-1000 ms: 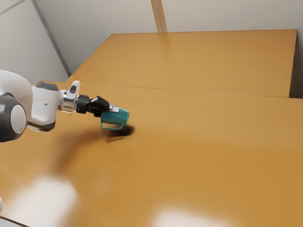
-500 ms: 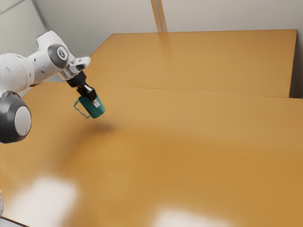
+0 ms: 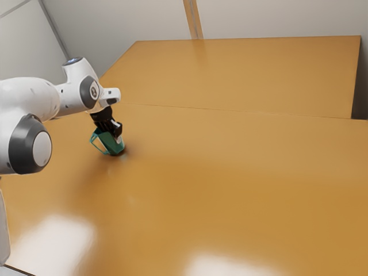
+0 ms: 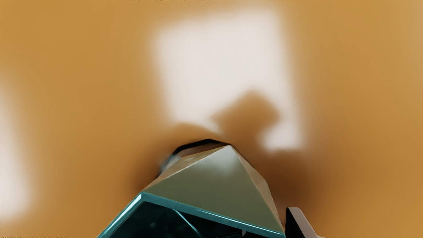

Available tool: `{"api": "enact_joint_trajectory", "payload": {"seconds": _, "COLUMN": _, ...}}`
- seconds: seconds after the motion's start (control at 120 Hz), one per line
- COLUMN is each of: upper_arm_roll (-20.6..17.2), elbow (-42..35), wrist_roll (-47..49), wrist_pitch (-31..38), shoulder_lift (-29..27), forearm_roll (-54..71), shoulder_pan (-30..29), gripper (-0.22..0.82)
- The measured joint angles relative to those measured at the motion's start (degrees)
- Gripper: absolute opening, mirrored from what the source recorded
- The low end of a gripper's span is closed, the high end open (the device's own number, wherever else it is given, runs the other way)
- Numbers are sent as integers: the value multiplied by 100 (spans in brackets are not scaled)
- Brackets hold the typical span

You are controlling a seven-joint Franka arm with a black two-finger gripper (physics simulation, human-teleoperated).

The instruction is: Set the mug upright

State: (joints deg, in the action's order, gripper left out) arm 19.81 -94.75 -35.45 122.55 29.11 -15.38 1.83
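One tilted mug (image 3: 108,142), lower than before, closer to the table (image 3: 241,184)

In your wrist view: teal mug (image 4: 214,195), rim toward you, interior dark, faceted wall shiny. You've got one fingertip (image 4: 300,223) right at its outer wall. Tabletop (image 4: 82,99) beyond shows bright glare (image 4: 221,59), with a shadow (image 4: 249,114) cutting into it.

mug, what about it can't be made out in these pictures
- Whether the mug's base touches the table: exterior view, too small and shadowed; wrist view, hidden by the mug's own wall.
- Part of its upper side: exterior view, behind the gripper.
- The rest of its rim: wrist view, cut off by the bottom edge.
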Motion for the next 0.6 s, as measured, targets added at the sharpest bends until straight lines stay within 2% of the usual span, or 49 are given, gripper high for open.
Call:
{"api": "enact_joint_trajectory", "payload": {"seconds": 0.108, "upper_arm_roll": -2, "elbow": 2, "wrist_roll": 168, "wrist_pitch": 85, "shoulder_lift": 0, "forearm_roll": 26, "shoulder_pan": 4, "gripper": 24}}
{"api": "enact_joint_trajectory", "payload": {"seconds": 0.233, "upper_arm_roll": -2, "elbow": 37, "wrist_roll": 329, "wrist_pitch": 139, "shoulder_lift": -16, "forearm_roll": 41, "shoulder_pan": 13, "gripper": 40}}
{"api": "enact_joint_trajectory", "payload": {"seconds": 0.475, "upper_arm_roll": 11, "elbow": 288, "wrist_roll": 555, "wrist_pitch": -4, "shoulder_lift": -291, "forearm_roll": 244, "shoulder_pan": 28, "gripper": 53}}
{"api": "enact_joint_trajectory", "payload": {"seconds": 0.6, "upper_arm_roll": 2, "elbow": 819, "wrist_roll": 665, "wrist_pitch": -446, "shoulder_lift": -477, "forearm_roll": 431, "shoulder_pan": 33, "gripper": 56}}
